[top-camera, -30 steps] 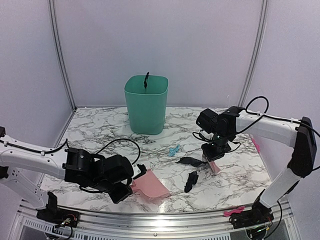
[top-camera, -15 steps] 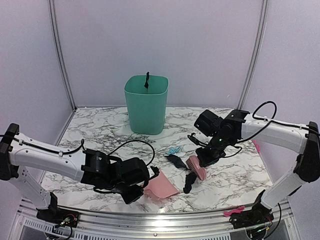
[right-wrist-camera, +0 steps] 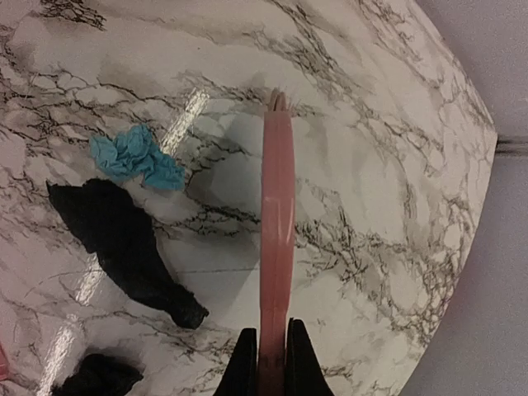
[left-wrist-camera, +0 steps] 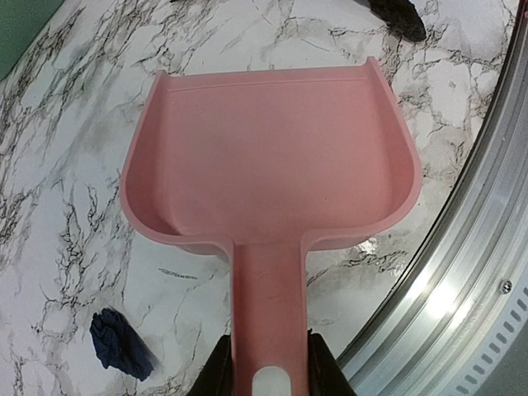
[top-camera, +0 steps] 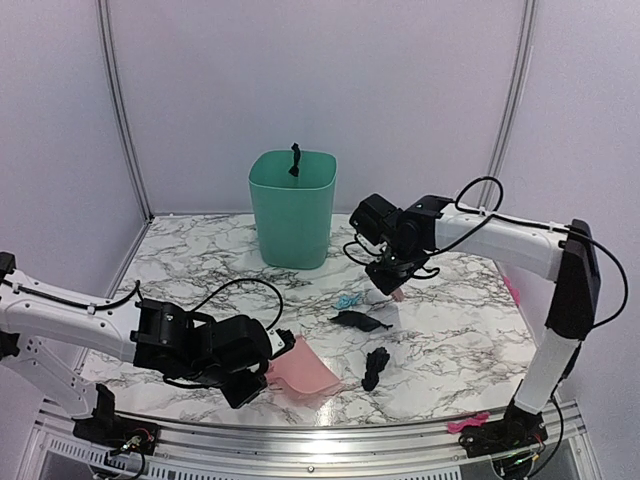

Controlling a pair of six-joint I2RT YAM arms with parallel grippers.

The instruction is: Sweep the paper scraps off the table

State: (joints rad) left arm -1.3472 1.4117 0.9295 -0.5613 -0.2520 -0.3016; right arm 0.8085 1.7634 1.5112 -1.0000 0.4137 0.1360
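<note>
My left gripper (top-camera: 264, 368) is shut on the handle of the pink dustpan (top-camera: 306, 372), which rests on the marble table (top-camera: 200, 265) near the front rail; the empty pan (left-wrist-camera: 268, 157) fills the left wrist view. My right gripper (top-camera: 388, 278) is shut on the pink brush (top-camera: 394, 293), held above the table behind the scraps; it appears edge-on in the right wrist view (right-wrist-camera: 277, 223). A long black scrap (top-camera: 358, 321) (right-wrist-camera: 124, 247), a second black scrap (top-camera: 376, 367) and a light-blue scrap (top-camera: 347, 301) (right-wrist-camera: 136, 158) lie between brush and dustpan. A navy scrap (left-wrist-camera: 120, 342) lies left of the dustpan handle.
A green bin (top-camera: 292, 207) stands at the back centre with a black strip (top-camera: 294, 160) on its rim. A pink object (top-camera: 468, 422) lies on the front rail at the right. The silver rail (left-wrist-camera: 462, 289) runs just right of the dustpan.
The right arm swept the brush leftward across the table, then lifted it back toward the bin side. The long black scrap shifted left. The dustpan moved right, then back a little.
</note>
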